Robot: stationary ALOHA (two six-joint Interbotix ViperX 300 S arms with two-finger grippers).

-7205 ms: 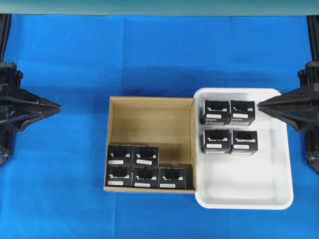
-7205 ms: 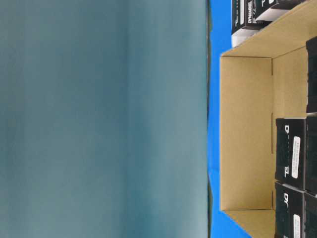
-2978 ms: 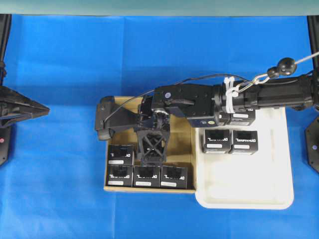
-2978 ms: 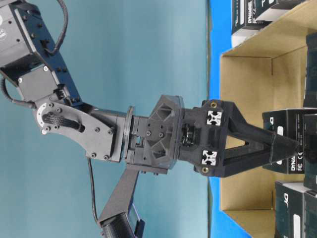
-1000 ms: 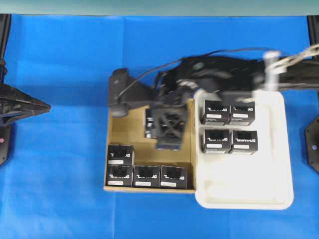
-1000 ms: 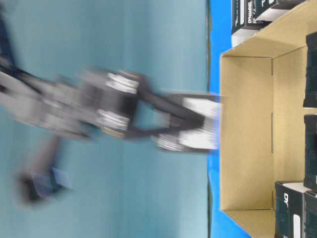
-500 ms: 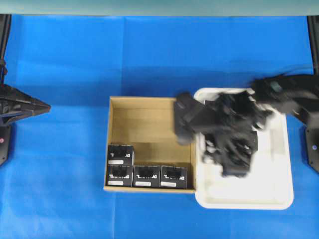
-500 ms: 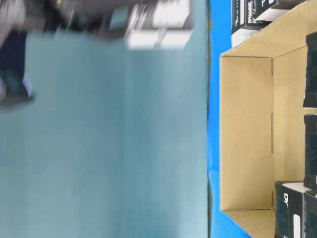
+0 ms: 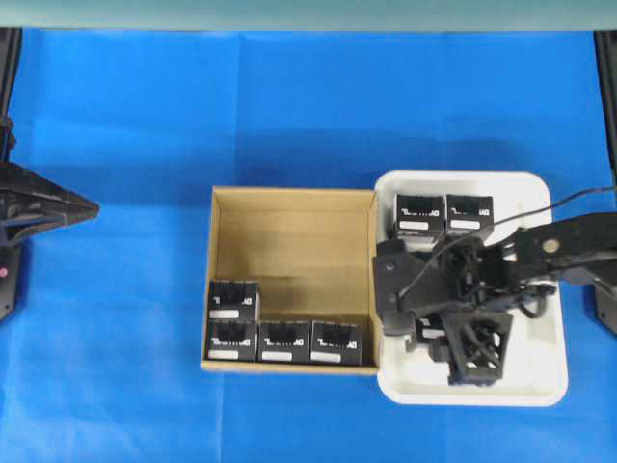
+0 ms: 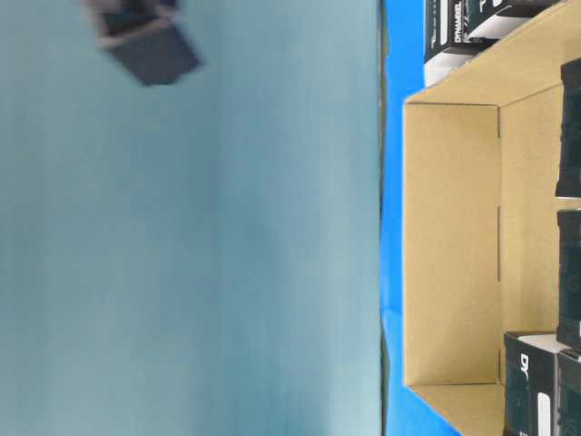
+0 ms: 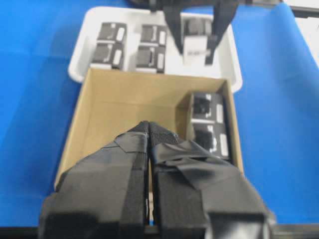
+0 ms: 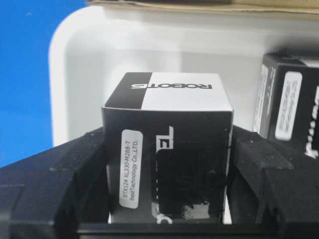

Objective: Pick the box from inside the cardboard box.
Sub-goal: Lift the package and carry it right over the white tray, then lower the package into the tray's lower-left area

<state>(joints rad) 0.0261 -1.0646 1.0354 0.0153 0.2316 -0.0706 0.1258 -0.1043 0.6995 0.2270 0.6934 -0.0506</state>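
My right gripper (image 12: 168, 167) is shut on a black box (image 12: 169, 114) with white lettering and a white label strip; its fingers (image 12: 75, 164) press both sides. From overhead the right gripper (image 9: 477, 352) hangs over the front of the white tray (image 9: 540, 386), and the arm hides most of the box. The left wrist view shows the held box (image 11: 195, 42) above the tray. The brown cardboard box (image 9: 289, 231) lies left of the tray with several black boxes (image 9: 282, 340) along its front. My left gripper (image 9: 82, 205) is shut and empty at the far left.
Two black boxes (image 9: 443, 214) show at the back of the tray; the arm covers others. The tray wall (image 12: 75, 74) is close on the left of the held box, and another box (image 12: 289, 109) stands to its right. Blue cloth (image 9: 289, 106) covers the table.
The right arm has swung from above the cardboard box to the right, carrying the black box over the tray and lower. The left arm has not moved.
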